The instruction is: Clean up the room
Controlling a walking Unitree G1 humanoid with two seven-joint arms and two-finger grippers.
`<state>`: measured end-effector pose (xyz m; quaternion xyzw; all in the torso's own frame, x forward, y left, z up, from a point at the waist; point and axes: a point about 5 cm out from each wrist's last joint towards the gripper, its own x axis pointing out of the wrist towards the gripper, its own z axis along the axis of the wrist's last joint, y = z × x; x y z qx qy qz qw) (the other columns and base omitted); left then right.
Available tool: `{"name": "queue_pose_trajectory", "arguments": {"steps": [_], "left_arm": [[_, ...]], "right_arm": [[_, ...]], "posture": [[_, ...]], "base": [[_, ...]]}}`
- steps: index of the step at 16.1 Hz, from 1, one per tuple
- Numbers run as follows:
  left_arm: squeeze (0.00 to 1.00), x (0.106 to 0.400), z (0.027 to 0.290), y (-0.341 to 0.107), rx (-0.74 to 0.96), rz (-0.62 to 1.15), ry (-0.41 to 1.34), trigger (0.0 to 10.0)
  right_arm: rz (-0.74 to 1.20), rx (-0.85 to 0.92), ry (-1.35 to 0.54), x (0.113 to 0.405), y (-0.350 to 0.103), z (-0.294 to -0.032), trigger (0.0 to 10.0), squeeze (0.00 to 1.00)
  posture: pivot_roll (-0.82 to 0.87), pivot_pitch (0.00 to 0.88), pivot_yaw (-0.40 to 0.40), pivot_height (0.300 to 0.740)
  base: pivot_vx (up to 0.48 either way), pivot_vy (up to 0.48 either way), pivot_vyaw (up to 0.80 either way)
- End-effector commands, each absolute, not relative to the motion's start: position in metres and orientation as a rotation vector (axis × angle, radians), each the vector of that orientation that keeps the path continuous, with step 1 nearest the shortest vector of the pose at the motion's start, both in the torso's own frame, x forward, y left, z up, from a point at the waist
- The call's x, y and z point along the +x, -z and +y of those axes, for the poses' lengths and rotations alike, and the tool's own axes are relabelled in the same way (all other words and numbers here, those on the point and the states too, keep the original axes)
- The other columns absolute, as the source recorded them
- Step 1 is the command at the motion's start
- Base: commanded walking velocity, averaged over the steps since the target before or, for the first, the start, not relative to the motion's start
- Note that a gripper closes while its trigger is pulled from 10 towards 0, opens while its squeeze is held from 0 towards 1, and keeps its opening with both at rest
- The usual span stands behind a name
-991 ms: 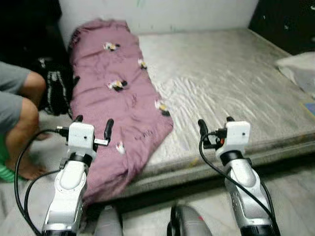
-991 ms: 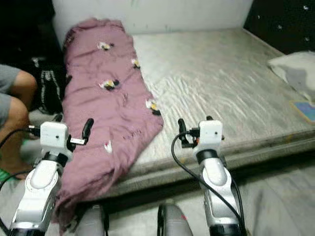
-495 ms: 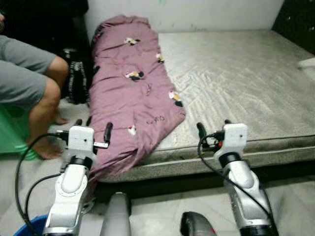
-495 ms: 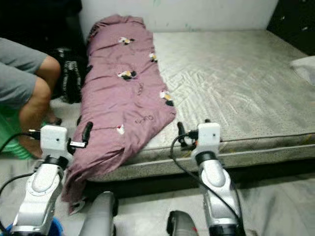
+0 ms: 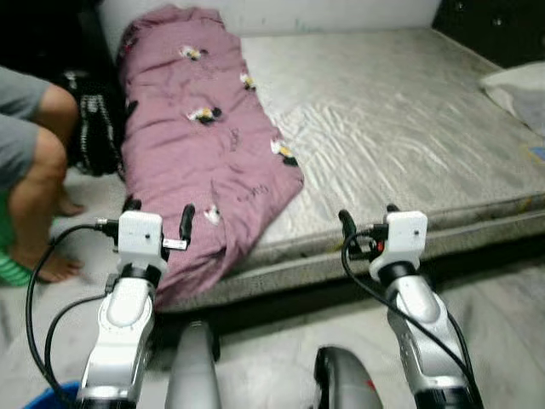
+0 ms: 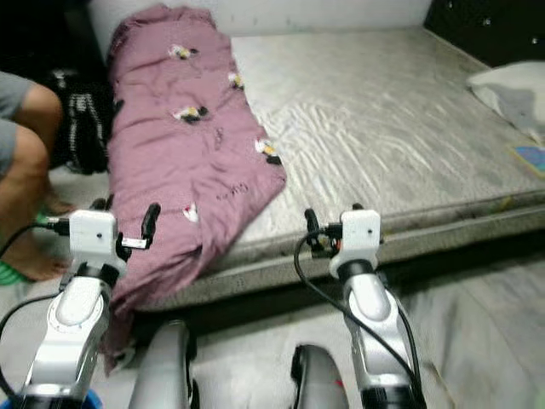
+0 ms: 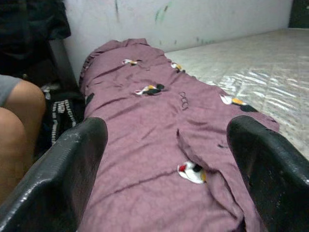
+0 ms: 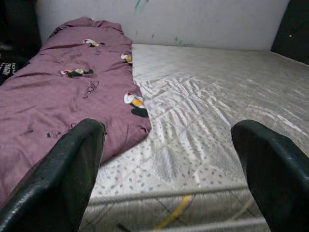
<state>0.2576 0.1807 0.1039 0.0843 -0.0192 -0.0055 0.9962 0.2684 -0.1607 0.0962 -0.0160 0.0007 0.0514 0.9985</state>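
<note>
Bed, frame centre: purple blanket is soft, limp; grip its hanging corner. Both pincers, left and right, released.

A person's bare legs — knees bent, feet on the pale floor — are beside the bed. A black patterned bag sits near them — a blue rim shows lower down.

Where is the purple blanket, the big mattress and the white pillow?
purple blanket (image 5: pixel 192 145), left eye view, middle of the cloth.
mattress (image 5: pixel 400 128), left eye view, bare grey top.
white pillow (image 6: pixel 511 89), right eye view, its middle, by the mattress edge.
</note>
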Motion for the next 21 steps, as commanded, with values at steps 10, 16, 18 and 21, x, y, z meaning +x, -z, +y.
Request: {"name": "queue_pose_trajectory", "arguments": {"steps": [10, 16, 18, 21], "left_arm": [[0.0, 0.2595, 0.1797, -0.106, 0.14, -0.03, -0.006, 10.0], [0.0, 0.2591, 0.1805, -0.1043, 0.109, -0.017, -0.008, 10.0], [0.0, 0.2595, 0.1803, -0.1041, 0.11, -0.015, -0.007, 10.0], [0.0, 0.2597, 0.1804, -0.1044, 0.108, -0.014, -0.004, 10.0]], "right_arm": [[0.056, -0.06, -0.206, 0.2718, -0.0877, -0.1502, 10.0, 0.0], [0.05, -0.064, -0.227, 0.2715, -0.0891, -0.1496, 10.0, 0.0], [0.051, -0.062, -0.228, 0.2716, -0.089, -0.1497, 10.0, 0.0], [0.055, -0.059, -0.23, 0.2721, -0.0886, -0.1494, 10.0, 0.0]], "posture": [[-0.03, 0.0, -0.028, 0.565], [-0.03, 0.0, -0.03, 0.565], [-0.03, 0.0, -0.03, 0.565], [-0.03, 0.0, -0.03, 0.565]], "base": [[0.0, 0.0, 0.0], [0.198, 0.0, 0.21], [0.317, 0.0, 0.77], [0.331, 0.0, 0.47]]}}
